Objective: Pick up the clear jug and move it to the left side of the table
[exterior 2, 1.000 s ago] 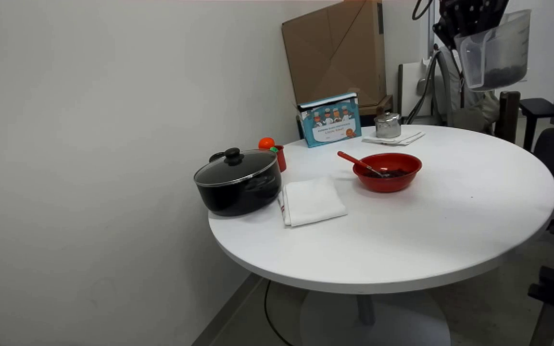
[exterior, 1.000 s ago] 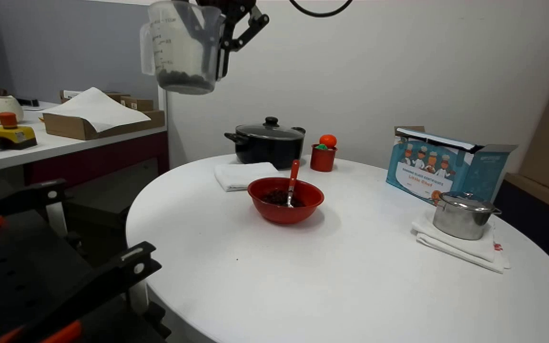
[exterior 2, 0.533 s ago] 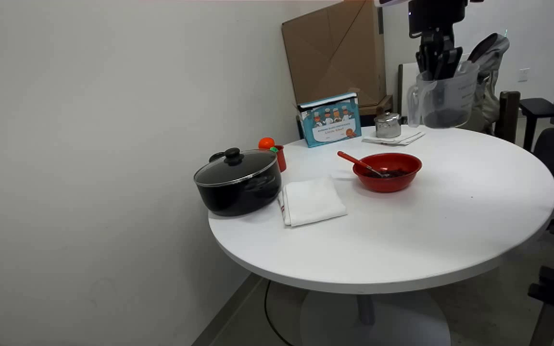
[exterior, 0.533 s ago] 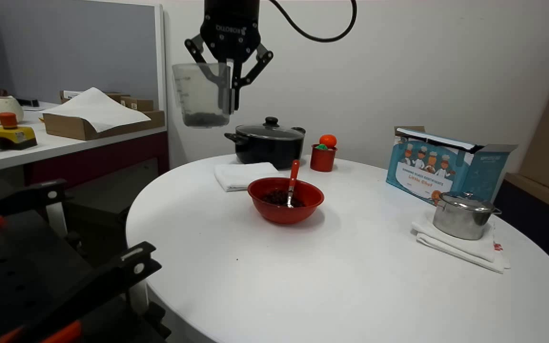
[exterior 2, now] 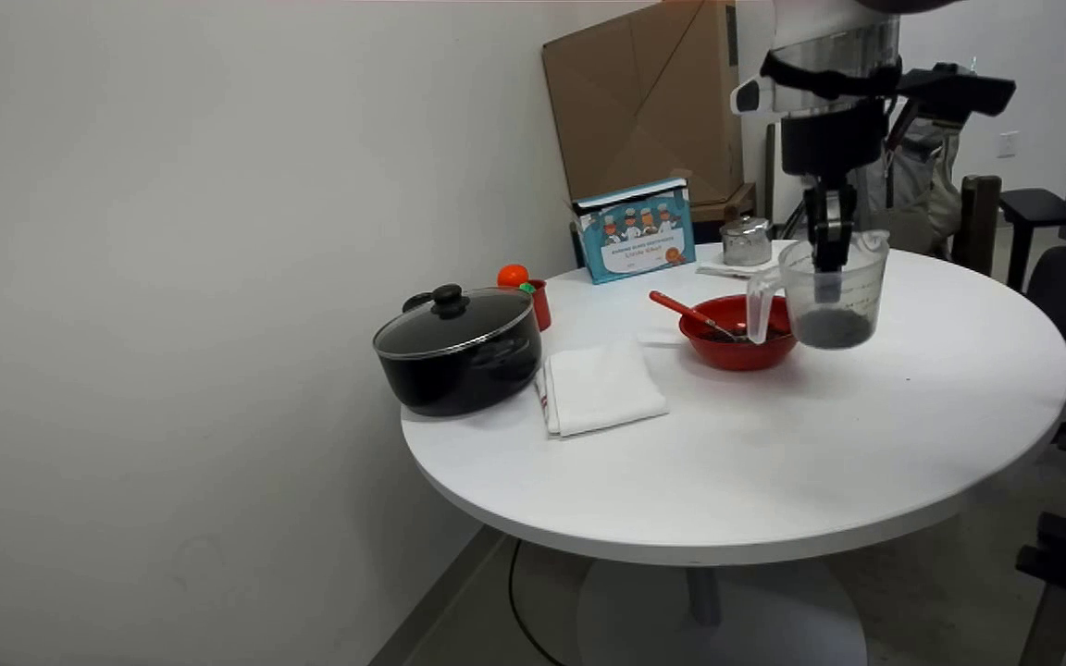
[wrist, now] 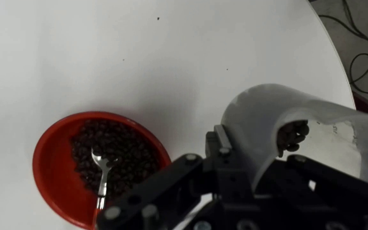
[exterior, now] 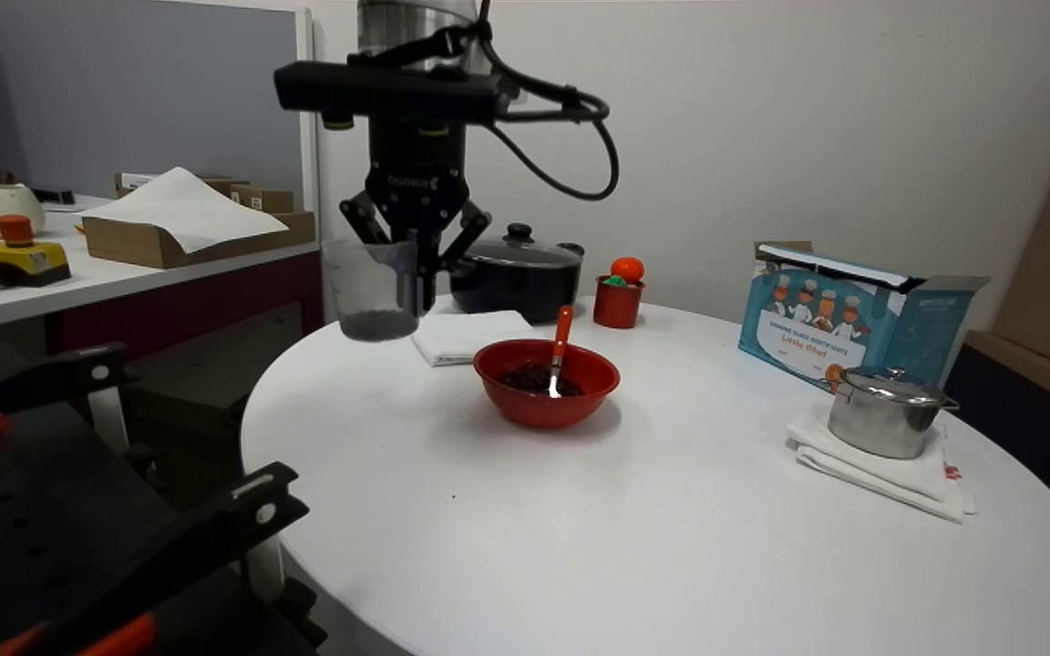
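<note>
The clear jug (exterior: pixel 352 282) is a see-through measuring jug with a handle and dark beans at its bottom. It also shows in an exterior view (exterior 2: pixel 852 301) and in the wrist view (wrist: pixel 260 105). My gripper (exterior: pixel 422 290) is shut on the jug's wall, one finger inside and one outside. It also shows in an exterior view (exterior 2: pixel 829 264) and the wrist view (wrist: pixel 240 143). The jug hangs roughly upright above the round white table (exterior: pixel 634 547), beside the red bowl; its exact height is hard to tell. The finger inside is partly hidden by the wall.
The red bowl (exterior: pixel 548 410) with dark beans and a red-handled fork stands close by. A folded white cloth (exterior: pixel 470 335), a black pot (exterior: pixel 525 273) and a red cup (exterior: pixel 617 305) are behind. A silver pot (exterior: pixel 885 419) and a blue box (exterior: pixel 817 314) stand at the far side.
The arm has brought the jug down from high above towards the table. The jug has gone from tilted to roughly upright, still in the gripper. The things on the table have not moved.
</note>
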`<state>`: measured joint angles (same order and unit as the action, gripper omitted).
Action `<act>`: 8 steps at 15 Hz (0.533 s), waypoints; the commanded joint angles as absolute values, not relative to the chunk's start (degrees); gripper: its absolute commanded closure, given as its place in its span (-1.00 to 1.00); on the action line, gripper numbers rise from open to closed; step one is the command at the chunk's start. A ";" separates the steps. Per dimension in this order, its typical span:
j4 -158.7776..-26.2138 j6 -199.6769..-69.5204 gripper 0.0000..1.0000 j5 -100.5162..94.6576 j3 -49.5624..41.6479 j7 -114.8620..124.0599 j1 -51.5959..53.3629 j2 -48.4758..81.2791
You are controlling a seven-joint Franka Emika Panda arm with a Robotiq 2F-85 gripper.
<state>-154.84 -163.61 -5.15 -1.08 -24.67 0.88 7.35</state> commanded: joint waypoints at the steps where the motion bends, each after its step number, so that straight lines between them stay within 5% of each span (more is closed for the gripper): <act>1: -152.81 -167.39 0.87 -4.22 0.15 -18.27 -0.16 14.58; 8: -150.33 -172.10 0.86 -4.09 1.08 -12.76 -2.91 24.01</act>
